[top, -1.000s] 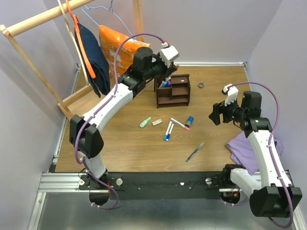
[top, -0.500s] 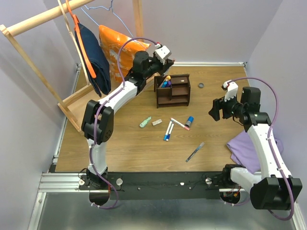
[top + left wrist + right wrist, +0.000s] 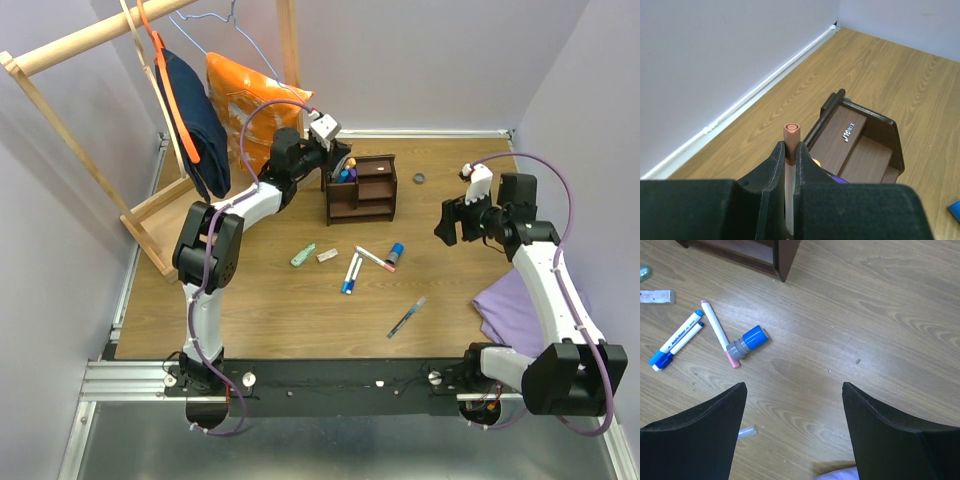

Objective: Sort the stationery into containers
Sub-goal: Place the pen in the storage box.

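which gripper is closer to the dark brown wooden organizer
Left. The left gripper sits at the back left corner of the dark brown wooden desk organizer; the right gripper hangs off to its right.

Top cam is mounted high up behind the arm bases and tilted down and forward. From fairly far off it catches the whole table (image 3: 250, 300) plus the back wall. Left wrist cam sits right on the left gripper (image 3: 791, 150), super close. The pinched pen (image 3: 791, 131) is dead center, and the cam looks past it down onto the organizer (image 3: 860, 145) and the line where table meets wall. Right wrist cam faces nearly straight down at the wood, with the right gripper (image 3: 792, 390) spread wide across the bottom of frame. Overlap: top and left wrist both get the organizer. Top and right wrist share the blue-capped markers (image 3: 677, 340) and a corner of the organizer.
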`<state>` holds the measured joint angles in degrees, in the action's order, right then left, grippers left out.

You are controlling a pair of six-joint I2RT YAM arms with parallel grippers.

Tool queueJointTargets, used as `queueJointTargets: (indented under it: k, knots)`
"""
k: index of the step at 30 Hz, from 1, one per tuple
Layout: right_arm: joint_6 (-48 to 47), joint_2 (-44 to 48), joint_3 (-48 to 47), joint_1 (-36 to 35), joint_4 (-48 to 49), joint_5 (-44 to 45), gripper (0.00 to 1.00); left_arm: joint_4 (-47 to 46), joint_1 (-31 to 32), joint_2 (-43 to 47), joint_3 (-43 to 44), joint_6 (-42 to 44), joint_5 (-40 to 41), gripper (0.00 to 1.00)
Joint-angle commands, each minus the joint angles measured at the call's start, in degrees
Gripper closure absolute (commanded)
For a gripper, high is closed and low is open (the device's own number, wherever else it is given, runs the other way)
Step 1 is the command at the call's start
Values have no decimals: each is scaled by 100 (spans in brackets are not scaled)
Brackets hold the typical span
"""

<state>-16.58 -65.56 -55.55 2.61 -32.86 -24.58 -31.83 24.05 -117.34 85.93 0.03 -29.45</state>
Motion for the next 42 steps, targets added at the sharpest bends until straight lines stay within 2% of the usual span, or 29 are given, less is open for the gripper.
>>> queueJointTargets:
  k: [1,6,9,13,17,24,29,31,33,35,37,40,42]
  knots:
    - [-39,-203,-281,-15,8,129,15,-745,-50,-123,-217,-337,-253,100]
    - [-30,-308,-334,-15,69,120,15,-824,-50,-219,-287,-478,-421,98]
    - [-38,-308,-325,-15,78,120,15,-746,-50,-167,-314,-487,-351,84]
    - [-12,-265,-272,-15,113,94,15,-394,-50,-35,-270,-320,-70,58]
    - [5,-220,-246,-15,140,58,15,-51,-50,132,-252,-39,141,49]
    - [58,-54,-228,-15,184,23,15,177,-24,738,-296,120,151,47]
    - [302,262,-71,-15,341,241,15,782,371,1880,-918,23,1,46]
    - [628,385,-26,46,508,532,15,1677,634,2370,-1130,163,88,47]
    - [1295,518,0,221,833,1198,15,2659,1188,2645,-1446,453,325,47]
    - [1909,553,-61,493,948,1734,14,3155,1757,2891,-1736,515,510,47]
    - [2131,527,-219,643,887,1964,14,3762,2093,2971,-1878,594,633,48]
    - [2457,605,-386,811,598,2282,13,4553,2656,2657,-1756,577,1011,48]
    - [2580,702,-404,829,448,2335,12,5235,2902,2279,-1248,437,1169,48]
